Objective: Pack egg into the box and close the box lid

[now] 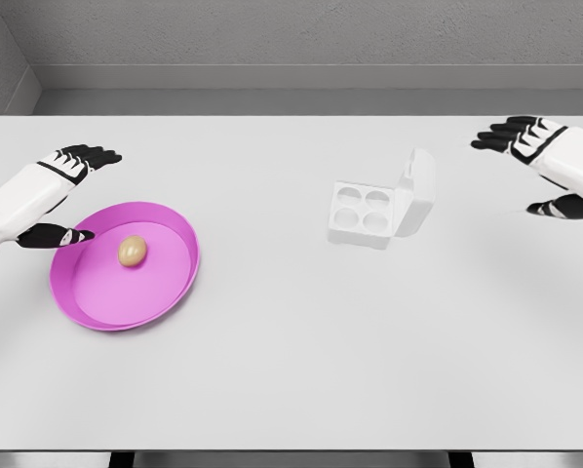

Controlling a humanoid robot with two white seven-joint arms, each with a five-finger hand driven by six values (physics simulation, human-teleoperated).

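Note:
A tan egg (132,251) lies in a shallow magenta plate (165,297) on the left of the white table. A white egg box (365,214) with several round cups sits right of centre, its lid (417,192) standing open on the right side. My left hand (69,190) hovers just left of and above the plate, fingers spread, thumb over the plate's rim, holding nothing. My right hand (525,161) is at the far right, beyond the box lid, fingers extended and empty.
The white table (291,370) runs to a front edge near the bottom of the view. A grey wall stands behind its far edge.

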